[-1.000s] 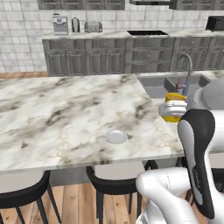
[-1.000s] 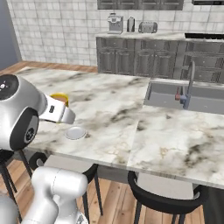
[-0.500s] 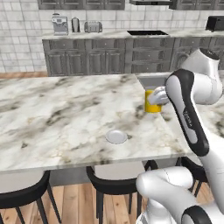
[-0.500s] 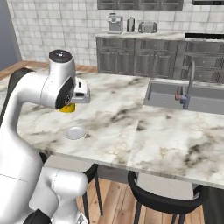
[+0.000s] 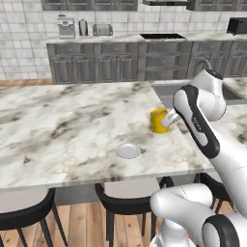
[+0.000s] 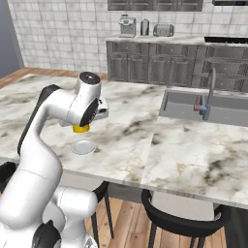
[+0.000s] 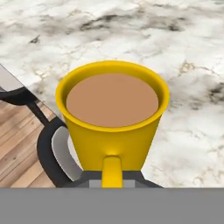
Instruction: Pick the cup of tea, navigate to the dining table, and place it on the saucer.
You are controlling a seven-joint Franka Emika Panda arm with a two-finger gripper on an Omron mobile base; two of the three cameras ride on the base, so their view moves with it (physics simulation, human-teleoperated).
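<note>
Since the earlier frame the arm has swung the small yellow tea-filled mug (image 5: 158,120) toward the front edge of the white marble island top (image 5: 58,130). The claw (image 5: 169,120) stays clamped on it, carrying. Next: lower it squarely onto the pale round saucer (image 5: 128,150).

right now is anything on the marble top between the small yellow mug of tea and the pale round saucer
Nothing visible. The small yellow mug of tea, held in the gripper, hangs above the white marble island top, and only bare marble lies between it and the pale round saucer.
</note>
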